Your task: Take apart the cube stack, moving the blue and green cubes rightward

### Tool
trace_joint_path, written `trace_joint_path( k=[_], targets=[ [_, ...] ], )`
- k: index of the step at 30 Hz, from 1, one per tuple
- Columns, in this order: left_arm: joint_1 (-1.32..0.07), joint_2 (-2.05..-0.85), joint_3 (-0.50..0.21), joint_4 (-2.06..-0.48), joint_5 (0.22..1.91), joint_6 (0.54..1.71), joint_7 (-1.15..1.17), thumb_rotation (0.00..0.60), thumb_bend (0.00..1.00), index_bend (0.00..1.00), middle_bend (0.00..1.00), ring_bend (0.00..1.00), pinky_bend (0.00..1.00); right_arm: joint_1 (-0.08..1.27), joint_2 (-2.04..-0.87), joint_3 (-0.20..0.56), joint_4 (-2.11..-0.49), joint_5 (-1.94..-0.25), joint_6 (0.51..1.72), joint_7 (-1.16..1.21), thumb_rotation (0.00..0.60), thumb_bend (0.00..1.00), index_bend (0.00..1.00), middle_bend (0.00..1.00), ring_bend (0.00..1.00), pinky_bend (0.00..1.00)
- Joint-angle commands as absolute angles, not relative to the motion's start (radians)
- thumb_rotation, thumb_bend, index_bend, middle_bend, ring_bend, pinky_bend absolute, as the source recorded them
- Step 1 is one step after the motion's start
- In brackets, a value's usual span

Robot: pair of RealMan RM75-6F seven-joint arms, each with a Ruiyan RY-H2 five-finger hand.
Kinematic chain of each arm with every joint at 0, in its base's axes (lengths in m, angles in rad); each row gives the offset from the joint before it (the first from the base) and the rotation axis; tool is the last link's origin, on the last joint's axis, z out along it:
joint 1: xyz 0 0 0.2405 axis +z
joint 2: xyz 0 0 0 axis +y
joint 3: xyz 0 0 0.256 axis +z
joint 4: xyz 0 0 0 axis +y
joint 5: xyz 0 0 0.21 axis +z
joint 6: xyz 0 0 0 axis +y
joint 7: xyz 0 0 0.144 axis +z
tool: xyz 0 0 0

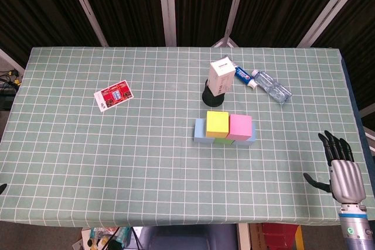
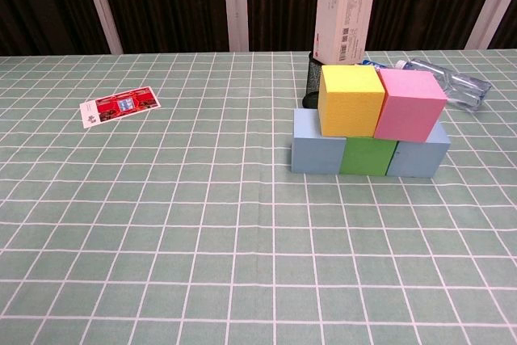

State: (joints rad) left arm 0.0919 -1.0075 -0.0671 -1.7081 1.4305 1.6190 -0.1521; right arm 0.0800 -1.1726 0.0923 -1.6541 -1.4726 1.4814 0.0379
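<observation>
Cube stack (image 2: 370, 123), intact, long axis left-right

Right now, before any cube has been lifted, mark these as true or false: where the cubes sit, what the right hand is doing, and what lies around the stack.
1. The yellow cube sits in the top row. True.
2. The green cube is on top of the pink cube. False: it sits in the bottom row, between blue cubes.
3. The right hand holds a cube. False: it is open, apart from the stack.
4. A red card lies left of the stack. True.
</observation>
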Motion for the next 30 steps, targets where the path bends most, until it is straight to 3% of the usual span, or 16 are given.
trace_joint_path(
  k=[1,19,30],
  targets=[
    [0.092,-1.007,-0.066,-1.708,1.432,1.618,-0.152,0.6,0.18,0.15,0.0,0.0,0.0,0.08,-1.173,0.091,-1.653,-1.475,1.484,0.036,0.6,0.17,0.04,0.0,0.06,0.01],
    [0.103,-1.014,-0.064,-1.709,1.447,1.646,-0.15,0.6,0.18,0.15,0.0,0.0,0.0,0.094,-1.183,0.083,-1.615,-1.527,1.484,0.164,0.6,0.17,0.04,0.0,0.06,0.01],
    [0.085,-1.014,-0.067,-1.72,1.429,1.611,-0.109,0.6,0.18,0.15,0.0,0.0,0.0,0.205,-1.199,0.119,-1.584,-1.436,1.269,0.404,0.6,0.13,0.04,0.0,0.06,0.01]
  ],
)
